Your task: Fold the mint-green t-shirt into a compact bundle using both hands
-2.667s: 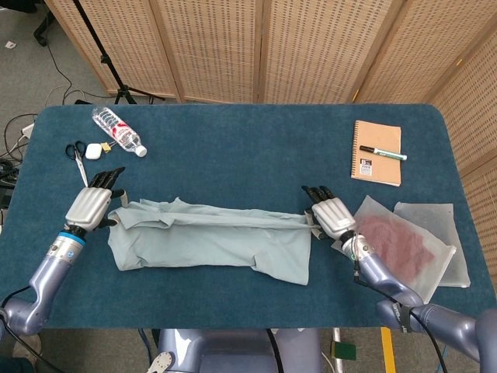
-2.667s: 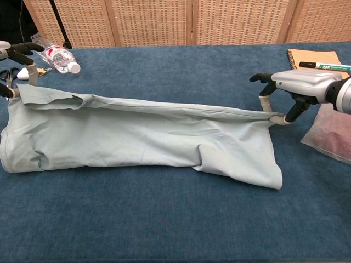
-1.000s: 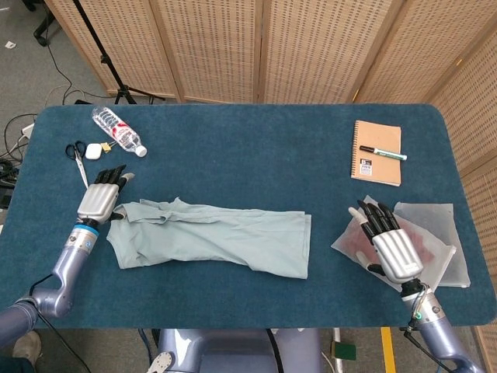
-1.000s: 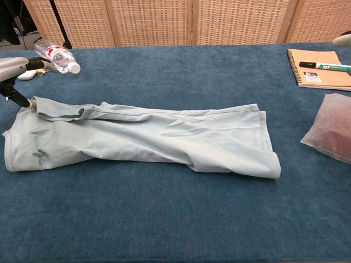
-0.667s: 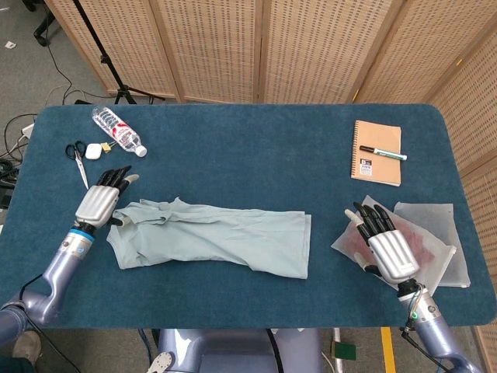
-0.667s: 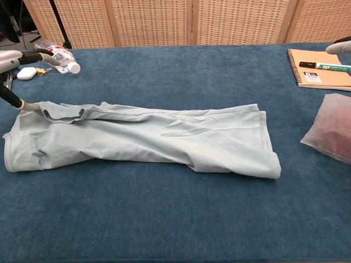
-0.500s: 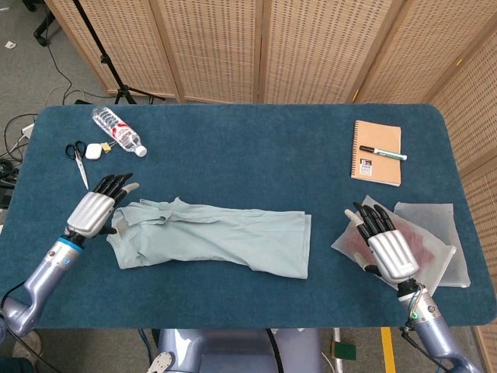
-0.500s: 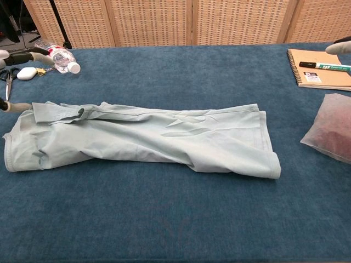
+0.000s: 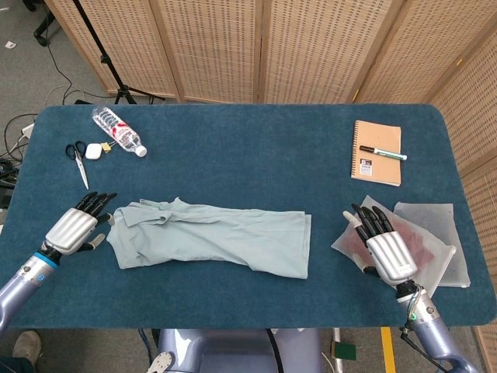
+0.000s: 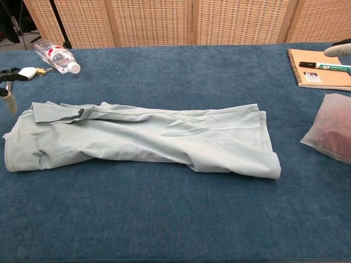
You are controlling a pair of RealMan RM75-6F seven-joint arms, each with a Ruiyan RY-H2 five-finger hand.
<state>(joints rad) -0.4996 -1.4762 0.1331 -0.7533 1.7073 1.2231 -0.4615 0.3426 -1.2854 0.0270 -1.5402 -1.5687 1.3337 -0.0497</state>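
I've let go of the shirt (image 9: 213,236) and pulled both hands off. Left hand (image 9: 71,228) spread, empty, just left of the collar end. Right hand (image 9: 384,249) spread over the bag (image 9: 423,247), clear of the hem: resetting for the crosswise fold.

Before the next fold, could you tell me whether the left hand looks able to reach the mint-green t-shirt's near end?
Probably yes: the left hand sits open beside the mint-green t-shirt, nothing between them.
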